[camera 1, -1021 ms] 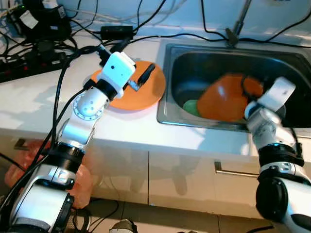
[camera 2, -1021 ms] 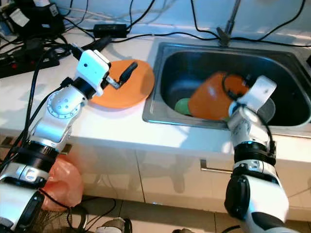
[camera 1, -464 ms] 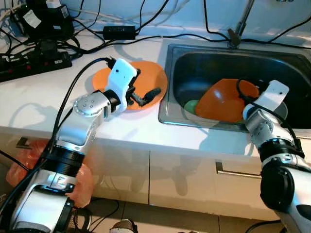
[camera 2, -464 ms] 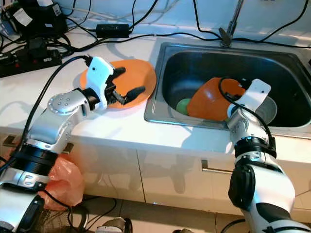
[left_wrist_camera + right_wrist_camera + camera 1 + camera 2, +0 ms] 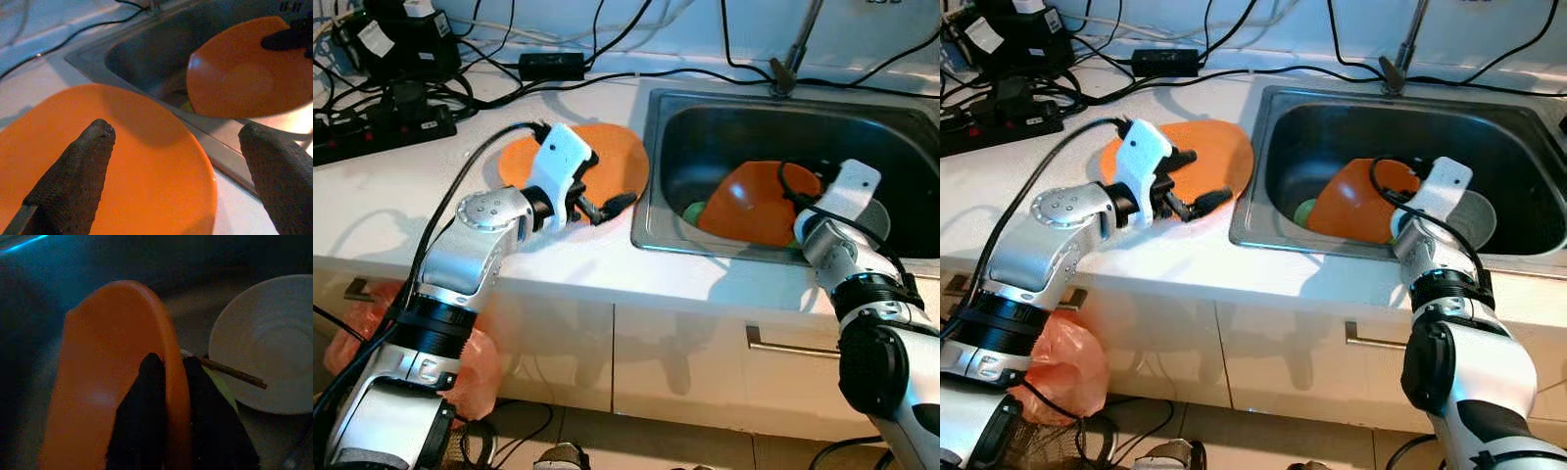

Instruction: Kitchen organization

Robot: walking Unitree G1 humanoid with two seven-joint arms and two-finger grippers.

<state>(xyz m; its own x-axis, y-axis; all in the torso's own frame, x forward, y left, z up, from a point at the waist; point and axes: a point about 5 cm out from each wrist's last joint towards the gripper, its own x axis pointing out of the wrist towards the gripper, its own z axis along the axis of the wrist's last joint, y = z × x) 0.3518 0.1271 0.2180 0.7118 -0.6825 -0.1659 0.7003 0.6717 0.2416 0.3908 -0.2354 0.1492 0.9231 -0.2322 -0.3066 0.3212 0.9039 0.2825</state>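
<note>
An orange plate (image 5: 607,162) lies flat on the white counter beside the sink. My left gripper (image 5: 597,201) hovers open just over its near edge, fingers (image 5: 78,171) spread with nothing between them. Inside the steel sink (image 5: 1332,108) a second orange plate (image 5: 1351,201) stands tilted on its rim. My right gripper (image 5: 168,377) is shut on that plate's edge, one finger on each face. A white bowl (image 5: 266,342) sits beside it in the sink, with a thin stick (image 5: 232,373) across its edge. Something green (image 5: 693,211) lies under the tilted plate.
Black cables, a power strip (image 5: 372,122) and a charger brick (image 5: 551,64) crowd the counter's back left. The faucet stem (image 5: 798,44) rises behind the sink. An orange plastic bag (image 5: 1062,372) hangs below the counter by the cabinet fronts.
My left gripper has come down from over the counter plate's middle to its near edge. The right gripper has lowered the tilted plate and shifted it left in the sink.
</note>
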